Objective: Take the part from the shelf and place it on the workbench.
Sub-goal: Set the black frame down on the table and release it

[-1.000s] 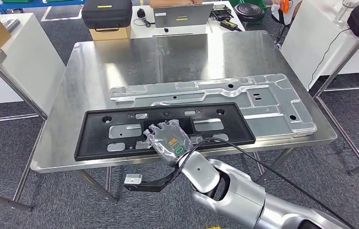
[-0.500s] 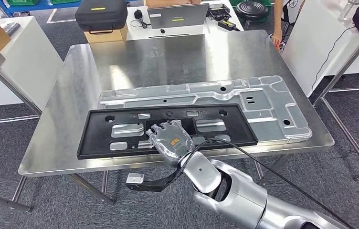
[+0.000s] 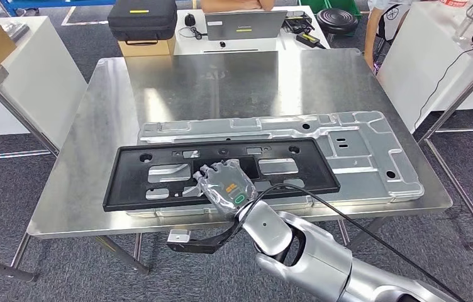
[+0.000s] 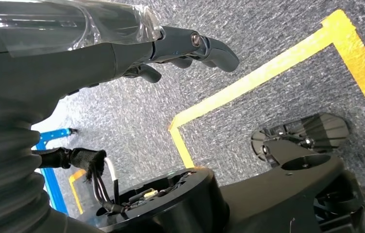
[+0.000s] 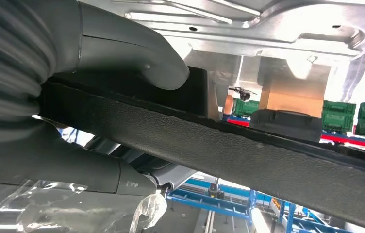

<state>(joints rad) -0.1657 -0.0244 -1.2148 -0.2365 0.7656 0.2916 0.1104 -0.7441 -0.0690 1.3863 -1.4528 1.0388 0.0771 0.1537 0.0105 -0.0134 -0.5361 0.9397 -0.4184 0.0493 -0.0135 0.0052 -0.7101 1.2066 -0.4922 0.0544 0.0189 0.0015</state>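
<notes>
The right robot hand [image 3: 224, 187], low in the centre of the head view, grips the near edge of the black frame [image 3: 158, 179]; in the right wrist view the thumb [image 5: 137, 58] lies on one face of the frame [image 5: 268, 155] and the fingers close under the other, so it is pinching the part rather than resting on it. The frame is held above the front part of the table [image 3: 177, 82], over a silver stamped panel [image 3: 360, 145] that reaches toward the right of the picture. The left robot hand [image 4: 190, 46] hangs over the floor with its fingers loosely curled, holding nothing. The main risk, as I judge it, comes from the one-handed grip at mid-length: the frame is long and thin, so any twist of the wrist could swing its far ends, scrape them along the panel or push the panel toward the table's right edge, where a corner already sits close to the rim. Letting go with the frame raised could let it drop and slide forward off the front rim. A black cable [image 3: 372, 233] loops beside the forearm and could snag as the arm pulls back.
</notes>
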